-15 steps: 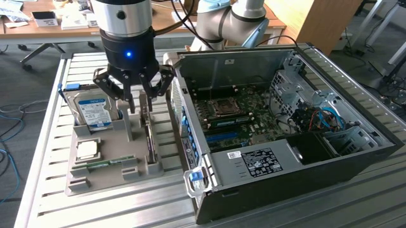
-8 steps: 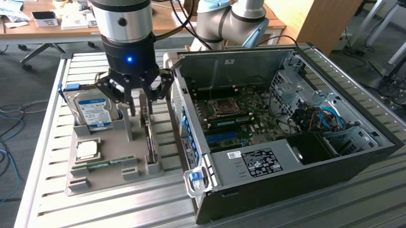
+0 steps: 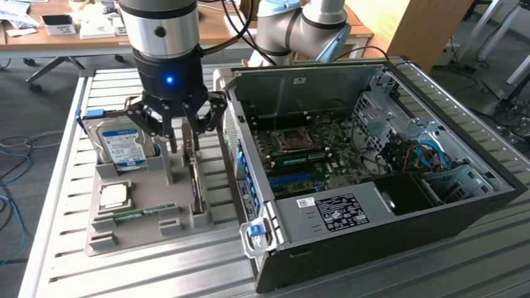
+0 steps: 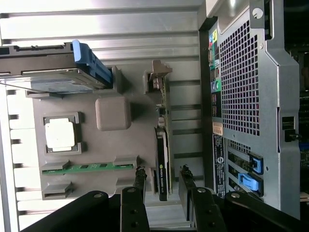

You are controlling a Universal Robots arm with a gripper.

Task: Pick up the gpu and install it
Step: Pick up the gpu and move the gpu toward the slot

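Hand (image 3: 185,138) is partway open, my fingers (image 4: 139,183) straddling the gpu (image 3: 197,186), not clamping it. Card stands on edge in the grey holder (image 3: 141,226), exterior view's left, beside the open case (image 3: 314,81). Nothing lifted or installed yet.

Soft, even light falls on the open black metal computer case (image 3: 373,248), whose inner corners lie in shadow. Beside the case, the ribbed silver aluminium tabletop (image 4: 106,24) glares nearly white in the wrist view. A small blue indicator light (image 3: 169,79) glows near the case.
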